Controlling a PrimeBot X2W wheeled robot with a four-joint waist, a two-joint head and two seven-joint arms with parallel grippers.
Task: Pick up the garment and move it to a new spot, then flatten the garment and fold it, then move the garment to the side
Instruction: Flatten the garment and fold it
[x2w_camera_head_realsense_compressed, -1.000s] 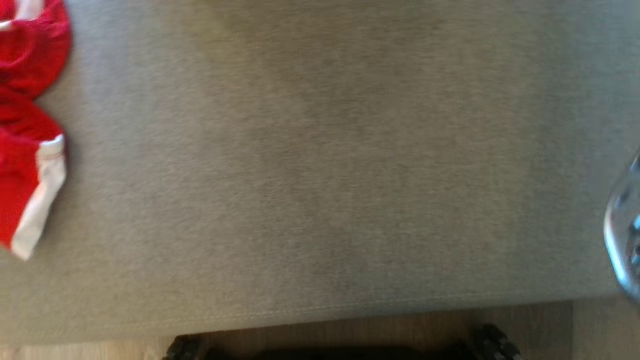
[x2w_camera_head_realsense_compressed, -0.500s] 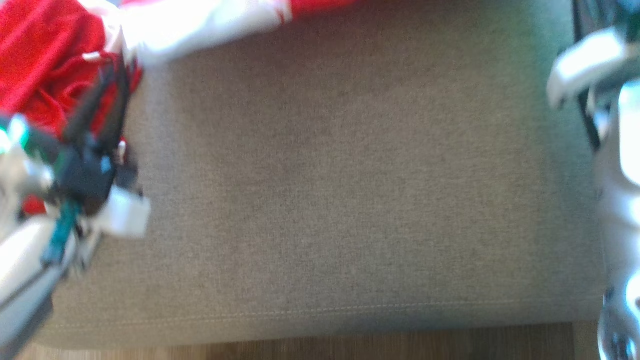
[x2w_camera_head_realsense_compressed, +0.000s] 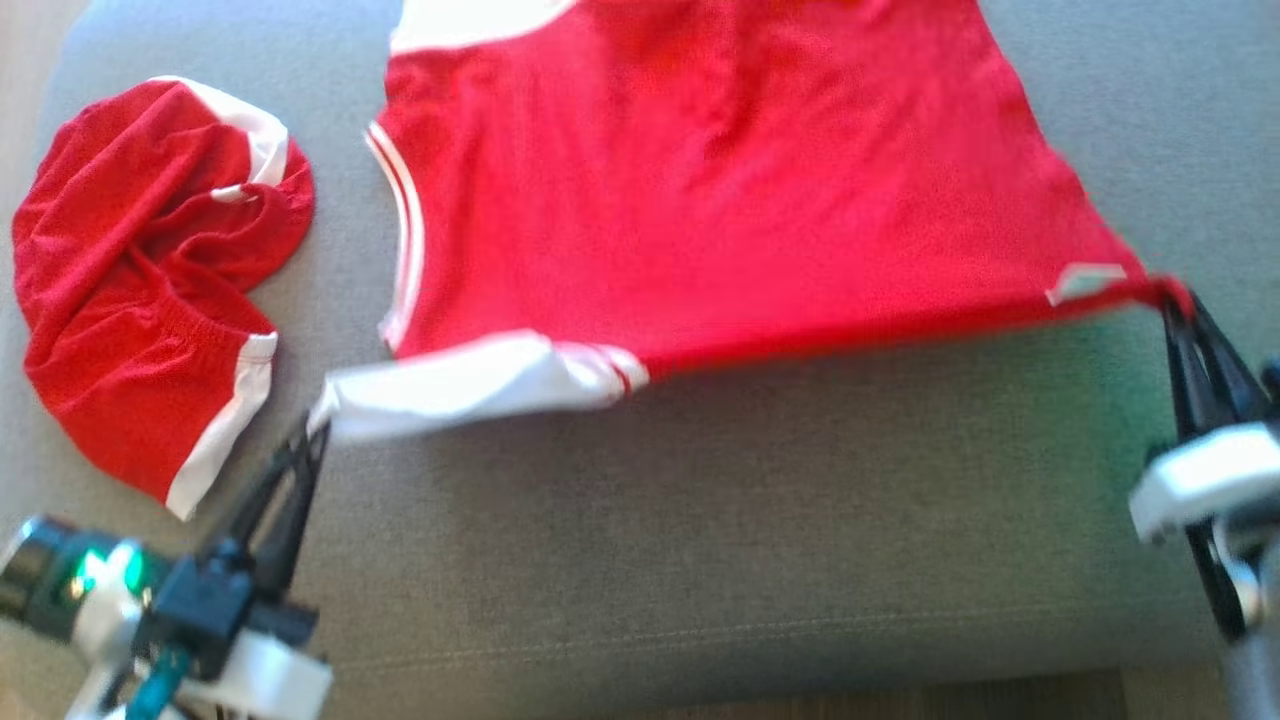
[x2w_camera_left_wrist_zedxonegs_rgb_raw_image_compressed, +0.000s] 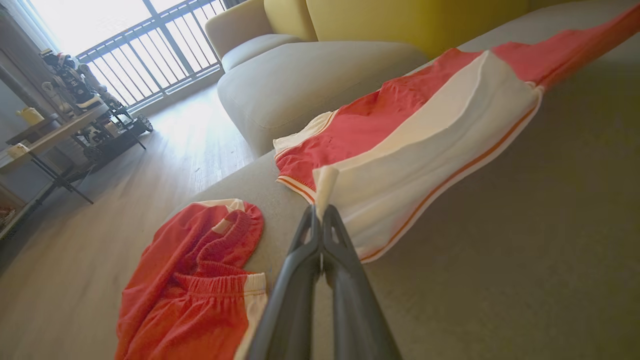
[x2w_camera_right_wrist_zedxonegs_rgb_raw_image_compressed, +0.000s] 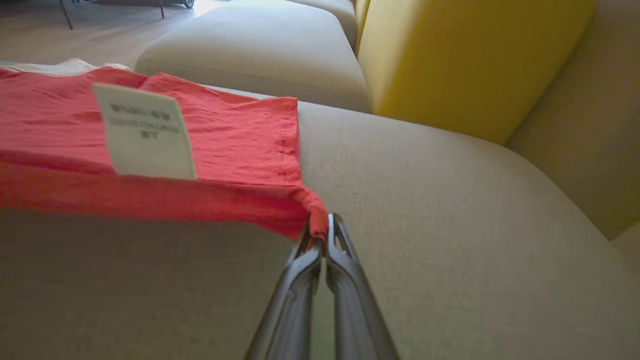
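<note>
Left tool (x2w_camera_head_realsense_compressed: 318, 432) pinches the garment (x2w_camera_head_realsense_compressed: 700, 200) at its white corner; right tool (x2w_camera_head_realsense_compressed: 1176, 302) pinches the red corner; cushion (x2w_camera_head_realsense_compressed: 750, 520) open below.

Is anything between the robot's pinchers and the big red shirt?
Nothing visible. The left gripper is shut on a white corner of the shirt, and the right gripper is shut on a red corner. The crumpled red shorts lie apart, to its left on the grey cushion.

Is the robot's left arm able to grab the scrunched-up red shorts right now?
Probably not right away. The shorts lie close beside the left gripper with only bare cushion between, but that gripper is shut on a white corner of the red shirt, so it would have to let go first.
</note>
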